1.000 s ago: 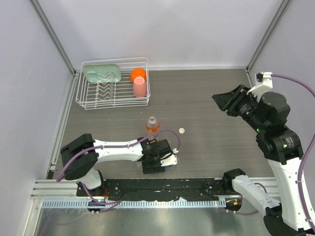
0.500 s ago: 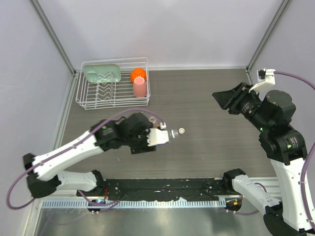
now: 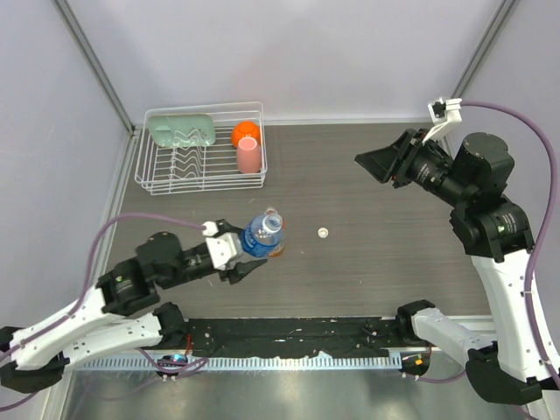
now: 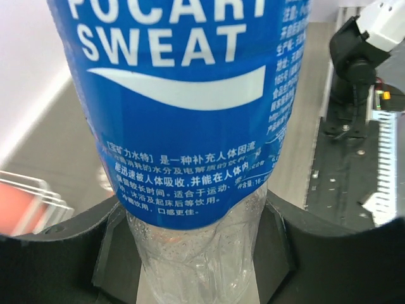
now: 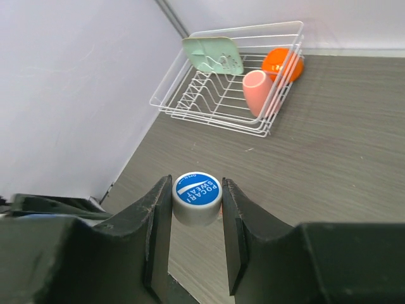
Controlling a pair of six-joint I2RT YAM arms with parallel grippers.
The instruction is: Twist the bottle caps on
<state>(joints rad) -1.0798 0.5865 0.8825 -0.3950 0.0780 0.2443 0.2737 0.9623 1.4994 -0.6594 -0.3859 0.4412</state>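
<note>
My left gripper (image 3: 247, 251) is shut on the lower body of the clear blue-label bottle (image 3: 262, 231) and holds it up off the table, neck uncapped. In the left wrist view the bottle (image 4: 190, 114) fills the frame between the jaws of the left gripper (image 4: 196, 256). The orange-drink bottle (image 3: 278, 252) is mostly hidden behind it. My right gripper (image 3: 369, 164) is raised at the right and shut on a white cap with a blue top (image 5: 197, 198). A second small white cap (image 3: 324, 233) lies on the table to the right of the bottles.
A white wire dish rack (image 3: 199, 162) stands at the back left with a green plate (image 3: 180, 130), an orange cup (image 3: 246, 133) and a pink cup (image 3: 248, 156). A black rail (image 3: 297, 331) runs along the near edge.
My left arm has lifted the blue-label bottle from low near the front edge and now holds it up in front of the orange bottle. My right gripper has shifted left.
</note>
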